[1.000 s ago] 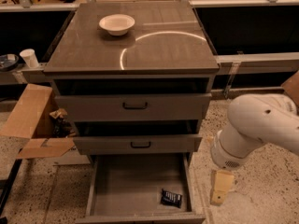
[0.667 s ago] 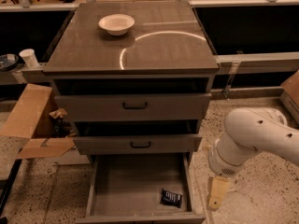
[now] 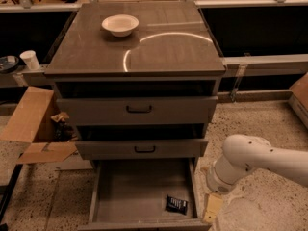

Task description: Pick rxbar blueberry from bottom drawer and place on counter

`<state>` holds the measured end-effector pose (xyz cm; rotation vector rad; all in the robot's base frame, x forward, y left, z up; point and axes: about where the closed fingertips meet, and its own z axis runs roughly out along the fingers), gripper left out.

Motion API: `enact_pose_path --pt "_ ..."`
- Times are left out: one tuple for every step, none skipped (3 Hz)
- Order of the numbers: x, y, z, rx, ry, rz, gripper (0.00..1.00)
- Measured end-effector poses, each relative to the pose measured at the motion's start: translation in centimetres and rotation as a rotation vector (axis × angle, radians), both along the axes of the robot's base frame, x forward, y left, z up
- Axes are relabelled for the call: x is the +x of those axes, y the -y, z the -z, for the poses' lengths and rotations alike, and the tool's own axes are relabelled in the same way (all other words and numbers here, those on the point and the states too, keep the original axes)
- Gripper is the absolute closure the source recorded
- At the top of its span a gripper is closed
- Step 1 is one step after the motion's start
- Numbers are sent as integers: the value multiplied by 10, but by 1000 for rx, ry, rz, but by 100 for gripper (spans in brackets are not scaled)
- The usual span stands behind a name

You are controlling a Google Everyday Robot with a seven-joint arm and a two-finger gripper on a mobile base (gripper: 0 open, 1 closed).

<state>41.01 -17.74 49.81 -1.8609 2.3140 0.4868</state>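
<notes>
Cream-coloured gripper [image 3: 213, 208] is hanging at the lower right of the frame, pointing down toward the speckled floor [image 3: 269, 129], just outside the right wall of the drawer [image 3: 134, 186]. Whether it is spread or closed: cannot tell from this view. It is holding nothing and touching nothing that shows. The white arm [image 3: 260, 160] is reaching in from the right edge of the frame.

Key relation: the bar [image 3: 176, 204] is lying to the left of the gripper, near it, with the drawer's right wall standing between the two. The bar is resting flat on the drawer floor, close to the front right corner, apart from both walls. Its long axis appears to be running roughly across the frame, tilted slightly; not firm on this.

Judgement: the gripper is needing to go left over the wall and then down; the wrist is likely needing to turn so the jaws close across the bar's short side. Pick not yet begun.

Further out: the drawer is sitting pulled open at the bottom centre. The counter [image 3: 159, 52] is filling the upper centre, with a bowl [image 3: 120, 24] toward its upper left. A cardboard box [image 3: 33, 124] is lying open at the left.
</notes>
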Motion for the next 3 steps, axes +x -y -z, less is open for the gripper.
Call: enact_pose_path --pt "12 1 40 62 -25 17 0" --pt "13 0 43 56 -24 19 0" --pt "23 -1 62 7 -20 29 0"
